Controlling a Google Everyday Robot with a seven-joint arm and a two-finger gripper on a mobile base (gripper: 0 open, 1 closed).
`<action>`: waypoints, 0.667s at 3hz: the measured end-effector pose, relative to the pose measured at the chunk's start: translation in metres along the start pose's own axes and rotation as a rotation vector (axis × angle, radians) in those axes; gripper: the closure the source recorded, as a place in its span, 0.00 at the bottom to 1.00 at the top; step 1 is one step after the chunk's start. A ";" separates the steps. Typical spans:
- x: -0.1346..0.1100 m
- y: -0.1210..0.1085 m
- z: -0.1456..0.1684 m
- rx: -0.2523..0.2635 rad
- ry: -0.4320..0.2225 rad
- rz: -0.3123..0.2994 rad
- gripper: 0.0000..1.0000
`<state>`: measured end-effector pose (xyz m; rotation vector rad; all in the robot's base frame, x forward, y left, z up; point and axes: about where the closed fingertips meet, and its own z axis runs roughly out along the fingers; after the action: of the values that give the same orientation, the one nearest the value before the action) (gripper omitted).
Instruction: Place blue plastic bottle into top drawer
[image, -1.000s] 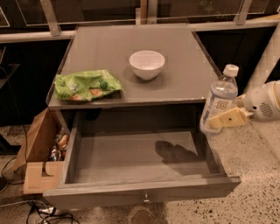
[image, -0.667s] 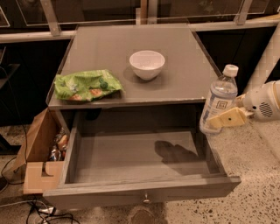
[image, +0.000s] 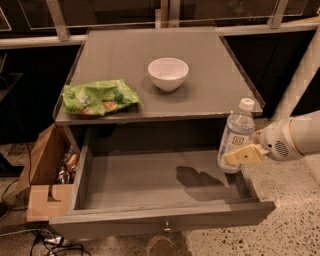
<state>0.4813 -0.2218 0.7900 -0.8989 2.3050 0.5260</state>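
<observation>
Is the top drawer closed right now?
No: the top drawer is pulled wide open, and the gripper holds the blue plastic bottle upright over its right edge.

On the cabinet top (image: 215, 90) I see a white bowl (image: 168, 73) near the middle and a green bag (image: 99, 97) front-left. My gripper (image: 245, 155) holds the bottle (image: 236, 134) at the drawer (image: 125, 223)'s right side.

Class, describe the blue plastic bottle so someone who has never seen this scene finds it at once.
Find the grey cabinet with its top drawer pulled open. At the drawer's right edge the gripper holds the blue plastic bottle. Unlike the white bowl and green bag on the cabinet top, it is clear, tall and white-capped.
</observation>
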 end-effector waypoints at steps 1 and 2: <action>0.000 0.000 0.001 0.000 0.000 0.001 1.00; 0.004 0.004 0.005 -0.010 0.010 0.018 1.00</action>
<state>0.4778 -0.2180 0.7838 -0.8879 2.3233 0.5430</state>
